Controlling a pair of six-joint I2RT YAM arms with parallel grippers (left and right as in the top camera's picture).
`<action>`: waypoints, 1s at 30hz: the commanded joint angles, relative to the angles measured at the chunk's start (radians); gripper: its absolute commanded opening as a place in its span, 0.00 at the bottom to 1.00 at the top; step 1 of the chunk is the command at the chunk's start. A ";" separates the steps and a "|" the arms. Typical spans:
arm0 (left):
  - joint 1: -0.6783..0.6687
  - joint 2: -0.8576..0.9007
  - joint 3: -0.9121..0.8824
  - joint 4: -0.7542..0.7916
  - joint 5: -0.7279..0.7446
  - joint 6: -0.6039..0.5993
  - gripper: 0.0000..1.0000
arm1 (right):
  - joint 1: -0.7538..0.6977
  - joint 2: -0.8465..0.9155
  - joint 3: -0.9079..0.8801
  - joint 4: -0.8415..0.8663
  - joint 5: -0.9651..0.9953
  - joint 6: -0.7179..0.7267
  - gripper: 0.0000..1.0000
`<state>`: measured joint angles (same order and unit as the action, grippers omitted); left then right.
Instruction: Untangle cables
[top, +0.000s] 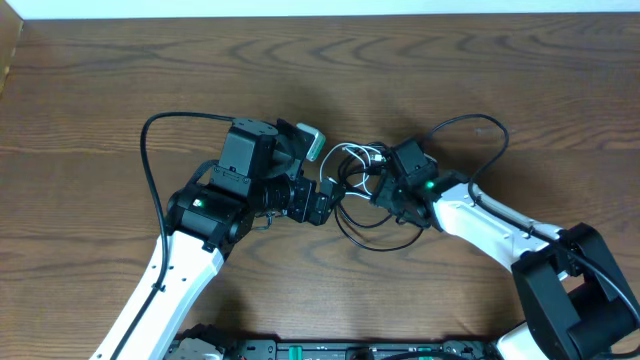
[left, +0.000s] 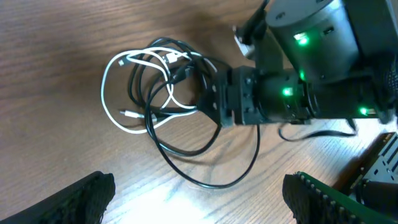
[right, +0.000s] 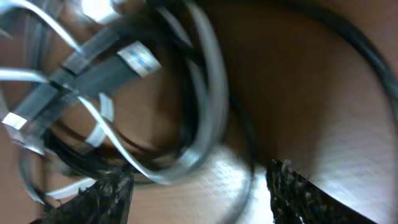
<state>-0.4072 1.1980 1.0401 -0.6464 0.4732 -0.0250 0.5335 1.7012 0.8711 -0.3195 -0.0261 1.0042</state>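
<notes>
The cables (top: 352, 160) are thin white and black cords looped in a small bundle at the table's middle, with one wide black loop (top: 372, 240) trailing toward the front. In the left wrist view the cables (left: 155, 93) lie ahead of my left gripper (left: 199, 199), which is open wide, empty and raised above them; it also shows in the overhead view (top: 318, 175). My right gripper (top: 375, 185) is at the bundle's right edge (left: 214, 102). In the right wrist view the right gripper (right: 199, 193) is open, with blurred cables (right: 186, 93) running just ahead of and between its fingers.
The wooden table (top: 120, 70) stretches to a white far edge. Thick black arm wires arch beside each arm, one on the left (top: 150, 150) and one on the right (top: 470, 122). The robot base (top: 330, 350) sits at the front edge.
</notes>
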 joint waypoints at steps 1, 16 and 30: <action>0.003 -0.001 0.010 0.001 0.013 0.013 0.91 | 0.004 0.000 -0.034 0.079 0.024 0.035 0.62; 0.003 -0.001 0.010 0.000 0.013 0.013 0.91 | 0.004 0.003 -0.035 0.204 0.192 -0.195 0.01; 0.003 -0.001 0.010 -0.004 0.013 0.014 0.91 | 0.003 -0.045 0.597 -0.340 -0.078 -0.786 0.01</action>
<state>-0.4076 1.1980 1.0401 -0.6491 0.4732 -0.0250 0.5335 1.6989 1.2999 -0.5800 -0.0620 0.3733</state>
